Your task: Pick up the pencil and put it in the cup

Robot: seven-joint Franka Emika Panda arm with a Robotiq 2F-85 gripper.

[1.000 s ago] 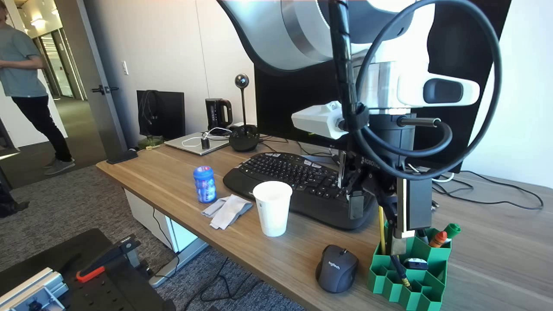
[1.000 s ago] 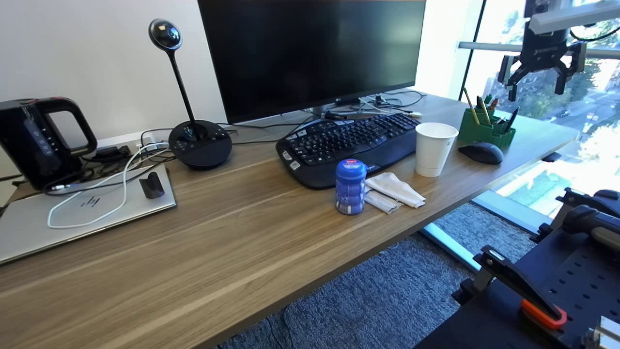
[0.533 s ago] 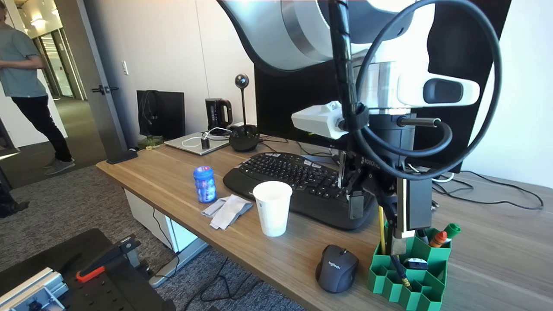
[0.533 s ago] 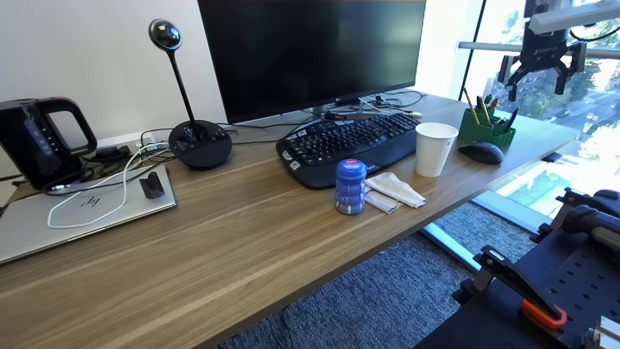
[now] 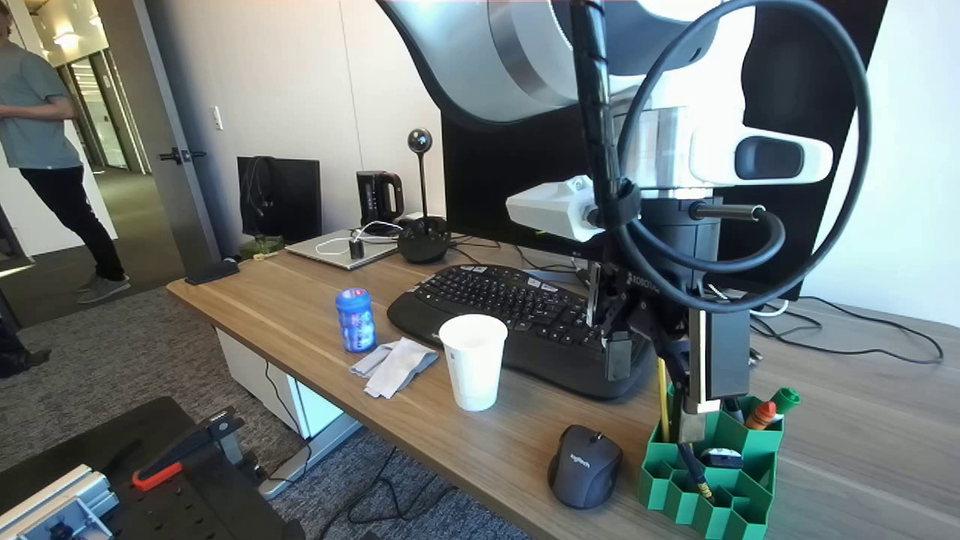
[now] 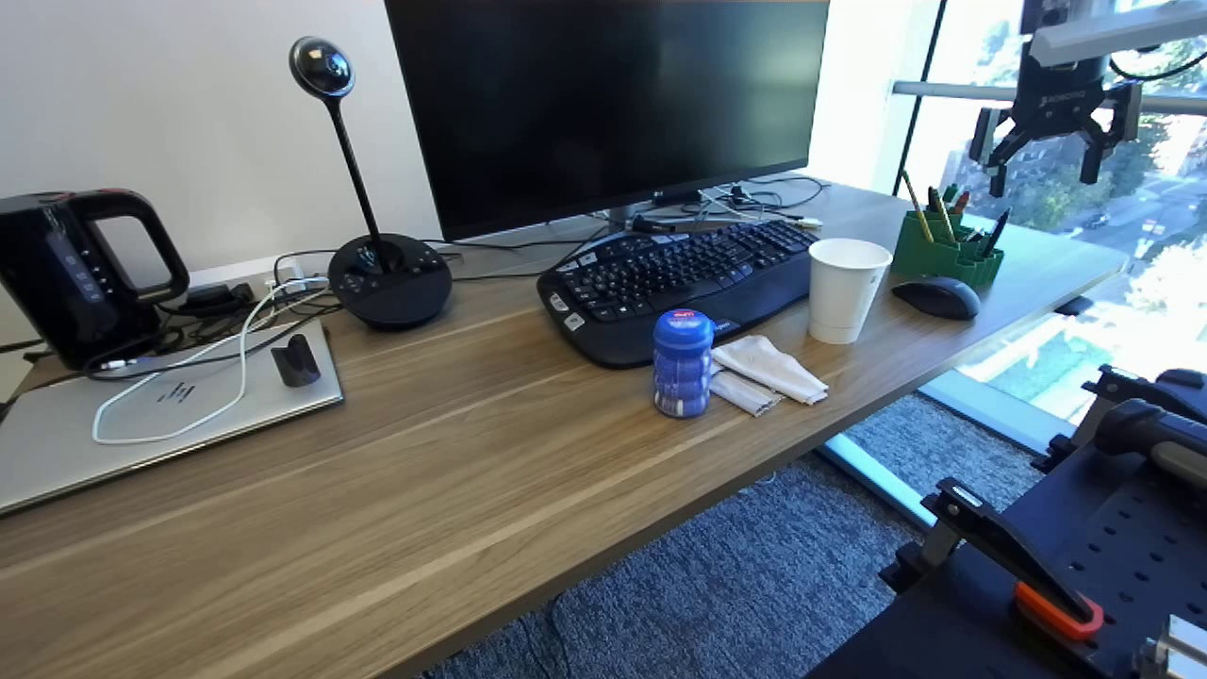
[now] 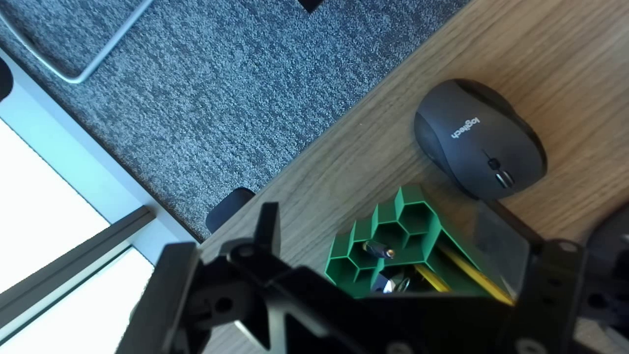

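A yellow pencil (image 5: pixel 663 401) stands in a green honeycomb holder (image 5: pixel 679 508). It also shows in an exterior view (image 6: pixel 915 203) and leans in a slot in the wrist view (image 7: pixel 479 276). A second yellow pencil (image 7: pixel 432 278) and a dark pen (image 7: pixel 378 249) sit in the holder too. The plain white cup (image 5: pixel 474 367) stands upright on the desk, also seen in an exterior view (image 6: pixel 844 297), and is out of the wrist view. My gripper (image 5: pixel 656 391) is open and empty above the holder, its fingers apart in an exterior view (image 6: pixel 1044 175) and the wrist view (image 7: pixel 388 233).
A black mouse (image 5: pixel 585 466) lies between holder and cup. A black keyboard (image 5: pixel 525 322) is behind the cup. Grey-white packets (image 5: pixel 401 367) and a blue can (image 5: pixel 355 321) stand beyond the cup. A large monitor (image 6: pixel 613 104) rises behind. The desk's front edge is close to the cup.
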